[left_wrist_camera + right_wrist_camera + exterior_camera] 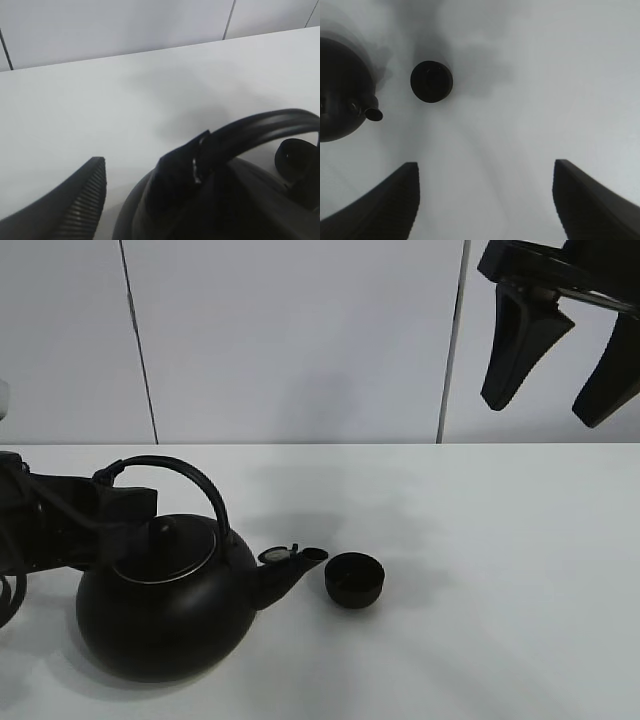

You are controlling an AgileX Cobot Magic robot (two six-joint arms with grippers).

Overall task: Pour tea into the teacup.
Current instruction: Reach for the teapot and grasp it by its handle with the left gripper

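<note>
The small black teacup (pixel 355 580) stands on the white table just right of the kettle's spout (pixel 290 565). It also shows in the right wrist view (pixel 431 81). The big black kettle (pixel 165 615) sits at the front left. My left gripper (pixel 128 502) is at the left end of the arched handle (pixel 195 485). In the left wrist view the gripper (pixel 132 172) stands open. One ribbed finger (pixel 85 200) is clear of the handle (pixel 260 125), with bare table showing in the gap. My right gripper (pixel 543 410) hangs high at the back right, open and empty (pixel 486 164).
The white table (pixel 500 540) meets a white panelled wall (pixel 300 340) at the back. The kettle (pixel 337 90) and its spout (pixel 372 114) lie beside the teacup in the right wrist view. A cable (pixel 8 595) sits at the left edge.
</note>
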